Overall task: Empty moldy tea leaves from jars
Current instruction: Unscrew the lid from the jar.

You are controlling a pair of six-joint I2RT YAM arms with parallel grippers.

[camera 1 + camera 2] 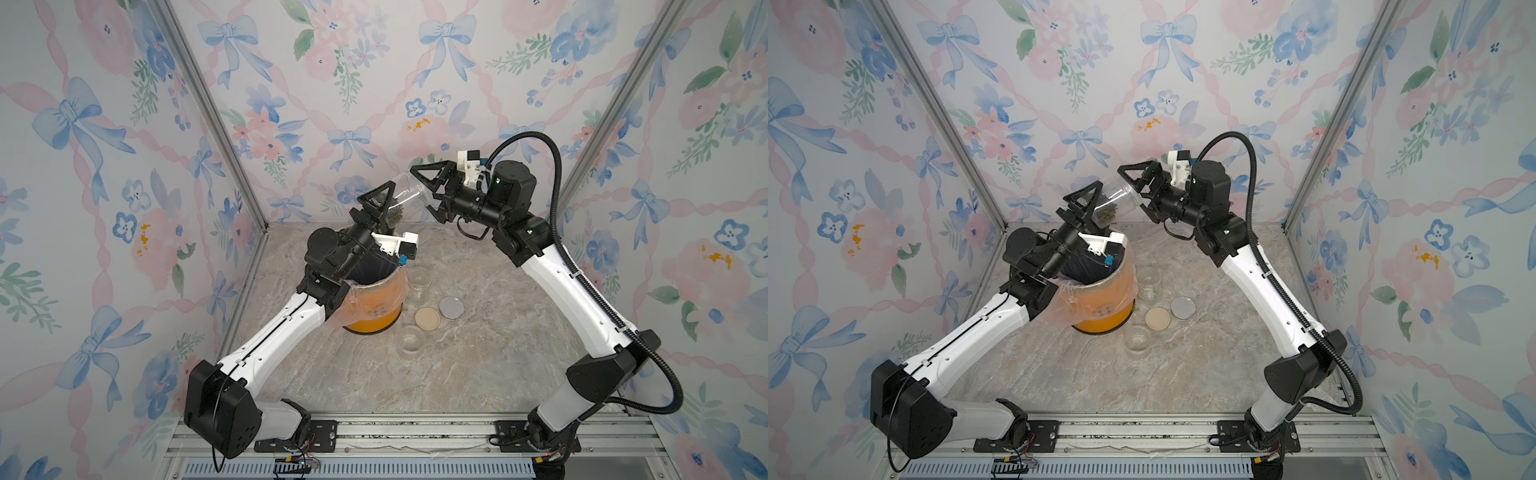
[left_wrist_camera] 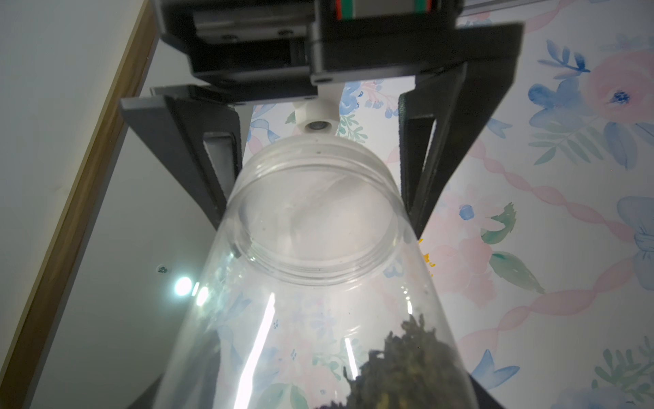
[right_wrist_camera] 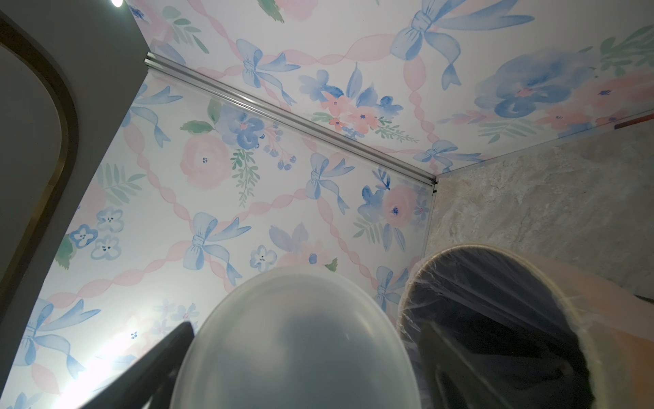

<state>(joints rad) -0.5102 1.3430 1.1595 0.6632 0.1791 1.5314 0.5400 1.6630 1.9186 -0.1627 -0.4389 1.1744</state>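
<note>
The left gripper (image 1: 380,199) is clamped, its jaws still wide apart, on the body of a clear jar (image 1: 409,189), holding it up in the air, tilted, with its lower end towards that gripper. The tea leaves (image 1: 394,215) sit as a dark clump in that lower end; from the left wrist they show through the wall close to the camera (image 2: 407,364).

At the raised end is the translucent grey lid (image 3: 297,340). The right gripper (image 1: 422,190) has its jaws spread wide, one on either side of it. From where I stand I cannot tell whether they actually press on it.

Just below the jar is the orange plastic-lined bin (image 1: 376,309), its mouth open upward. Beside the bin, on the marbled table (image 1: 478,365), two more clear jars stand open (image 1: 419,282) (image 1: 409,340). Between them lie a beige lid (image 1: 427,318) and a silver lid (image 1: 451,307), flat and just beside each other.
</note>
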